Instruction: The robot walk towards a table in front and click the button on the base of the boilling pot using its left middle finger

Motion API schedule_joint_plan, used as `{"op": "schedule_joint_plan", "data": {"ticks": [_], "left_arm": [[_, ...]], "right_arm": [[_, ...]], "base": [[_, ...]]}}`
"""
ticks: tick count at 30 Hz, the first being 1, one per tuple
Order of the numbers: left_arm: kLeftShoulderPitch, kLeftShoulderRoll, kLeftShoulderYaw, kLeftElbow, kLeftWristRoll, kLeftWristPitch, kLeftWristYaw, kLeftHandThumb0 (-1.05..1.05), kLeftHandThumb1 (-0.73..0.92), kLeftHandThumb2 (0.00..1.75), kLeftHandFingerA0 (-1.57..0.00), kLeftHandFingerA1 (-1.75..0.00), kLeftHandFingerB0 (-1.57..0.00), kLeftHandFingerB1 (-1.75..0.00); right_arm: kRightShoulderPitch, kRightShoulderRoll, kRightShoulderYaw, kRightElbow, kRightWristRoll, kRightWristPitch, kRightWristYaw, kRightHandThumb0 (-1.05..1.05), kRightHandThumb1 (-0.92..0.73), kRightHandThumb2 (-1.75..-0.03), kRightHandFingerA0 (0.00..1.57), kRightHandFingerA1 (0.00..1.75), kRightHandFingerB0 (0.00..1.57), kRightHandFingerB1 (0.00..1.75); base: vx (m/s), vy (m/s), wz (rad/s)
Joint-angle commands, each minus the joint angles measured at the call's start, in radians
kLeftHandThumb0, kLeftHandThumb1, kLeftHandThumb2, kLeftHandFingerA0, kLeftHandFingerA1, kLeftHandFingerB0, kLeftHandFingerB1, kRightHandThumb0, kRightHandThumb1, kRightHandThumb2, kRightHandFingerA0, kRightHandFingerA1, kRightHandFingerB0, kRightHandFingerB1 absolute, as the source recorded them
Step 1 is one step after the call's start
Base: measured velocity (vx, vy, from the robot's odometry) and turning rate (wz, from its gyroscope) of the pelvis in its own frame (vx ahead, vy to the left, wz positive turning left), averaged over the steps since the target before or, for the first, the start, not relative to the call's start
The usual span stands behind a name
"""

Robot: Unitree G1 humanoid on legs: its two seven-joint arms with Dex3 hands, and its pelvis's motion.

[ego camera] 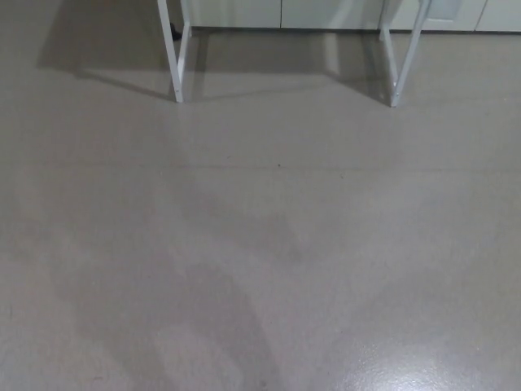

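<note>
Neither hand shows (fingers untellable), so walking remains: cross the bare floor (260,261) toward the far white table legs (175,57).

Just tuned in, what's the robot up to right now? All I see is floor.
Nothing is being handled yet. The head view looks down at bare grey floor, with only the white table legs and showing at the top edge, in front of a pale wall or cabinets. The tabletop, the pot and its button are out of frame, and neither hand is in view. The robot looks to be short of the table, so the approach is not yet done.
</note>
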Motion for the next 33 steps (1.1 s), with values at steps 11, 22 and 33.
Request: {"op": "schedule_joint_plan", "data": {"ticks": [11, 22, 33], "left_arm": [[0.021, 0.024, -0.009, -0.006, -0.027, -0.043, -0.036, -0.21, 0.49, 0.60, -0.44, -0.47, -0.36, -0.37], [0.013, 0.027, -0.016, -0.001, -0.031, -0.036, -0.033, -0.16, 0.51, 0.59, -0.45, -0.47, -0.37, -0.36], [0.019, 0.035, -0.029, -0.004, -0.020, -0.038, -0.023, -0.17, 0.53, 0.56, -0.49, -0.44, -0.37, -0.33]], "right_arm": [[-0.003, -0.013, 0.009, 0.061, 0.009, -0.084, -0.007, -0.13, -0.45, -0.52, 0.75, 0.56, 0.53, 0.48], [-0.004, -0.023, 0.037, 0.076, -0.003, -0.109, -0.009, -0.24, -0.43, -0.59, 0.74, 0.60, 0.52, 0.53], [-0.003, -0.029, 0.063, 0.087, -0.012, -0.123, -0.019, -0.17, -0.48, -0.53, 0.80, 0.57, 0.52, 0.48]], "base": [[0.00, 0.000, 0.00], [0.02, -0.008, 0.03], [0.11, 0.197, -0.06]]}}
